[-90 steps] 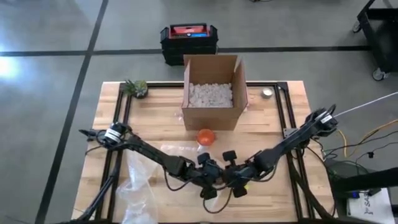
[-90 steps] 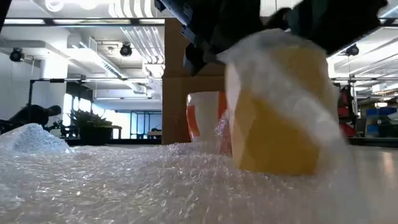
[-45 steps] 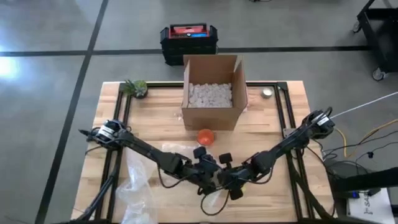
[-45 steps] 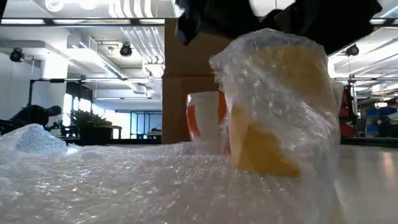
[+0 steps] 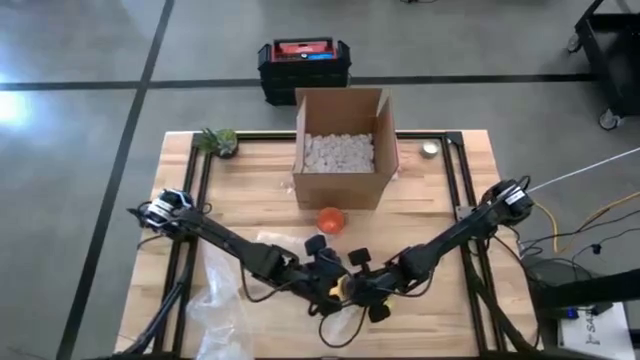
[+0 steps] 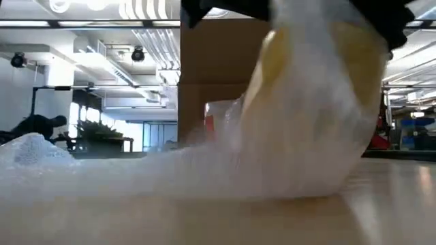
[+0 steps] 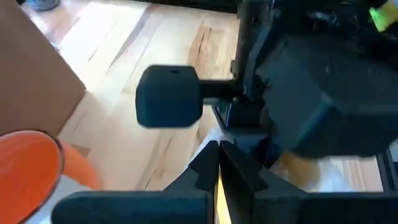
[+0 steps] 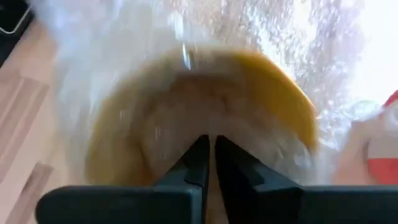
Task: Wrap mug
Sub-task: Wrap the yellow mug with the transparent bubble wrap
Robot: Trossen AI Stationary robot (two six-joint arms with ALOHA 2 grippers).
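Observation:
A yellow mug [image 6: 320, 95], covered in clear bubble wrap [image 6: 136, 170], stands tilted near the table's front middle. Both grippers meet over it. My left gripper [image 5: 333, 288] is shut, with a sliver of yellow [image 7: 218, 194] showing between its fingers. My right gripper [image 5: 366, 292] is shut above the wrapped mug [image 8: 205, 112], whose mouth faces it. The rest of the wrap sheet [image 5: 225, 300] trails to the near left on the table. An orange mug [image 5: 331, 219] stands upright in front of the cardboard box [image 5: 340, 150]. My left gripper comes from the table's left, slanting down, with its fingers [image 7: 205, 168] shut at the mug's top. Its own body hides the place of contact, so wrap or rim cannot be told. My right gripper comes from the right, slanting down, and its fingers [image 8: 198, 155] close on the wrap over the mug's mouth [image 8: 186, 93]. The mug hangs tilted under both grippers, and the wrap below it [image 6: 306, 187] touches the table.
The open box of white packing bits stands at the far middle. A small plant [image 5: 218, 141] sits at the far left corner and a small round thing [image 5: 430, 149] at the far right. A black and red case [image 5: 303, 65] is on the floor behind.
The wrap has been drawn over the yellow mug, from partly covering it to enclosing it. The mug has tipped from upright to tilted. Both grippers have come closer together over it.

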